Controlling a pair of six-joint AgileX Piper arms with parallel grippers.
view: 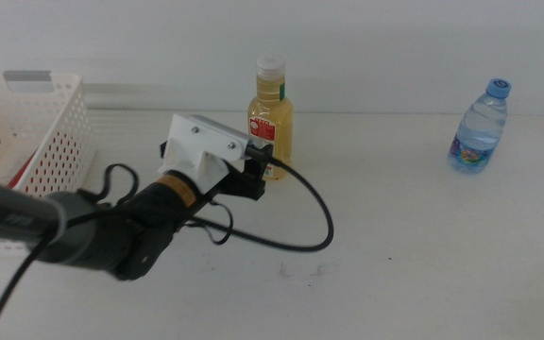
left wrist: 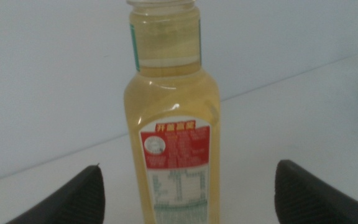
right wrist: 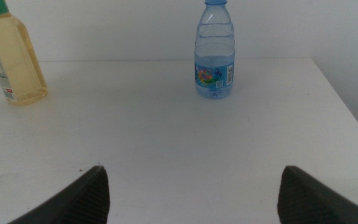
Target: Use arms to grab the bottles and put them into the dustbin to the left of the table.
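At the far left of the worktop stands the dustbin, a white perforated basket with a grey bar on its rim, and something red shows inside it through the near wall. Just right of it, the left arm reaches in from the left side, a black cable looping off its white upper part onto the surface. Its left gripper is a little short of the yellow juice bottle, which stands upright near the back edge in the middle of the worktop. The left wrist view shows the jaws released and spread wide, with the bottle's body and red-and-white label centred in the gap between them; neither jaw tip touches the bottle, and clear space lies on both sides. Further right, well apart from the juice bottle, the small water bottle with its blue cap stands upright near the back right corner. The right gripper does not appear in the middle view; in the right wrist view its jaws are also released, held wide over bare surface, with the water bottle well ahead of them and the juice bottle off to one side.
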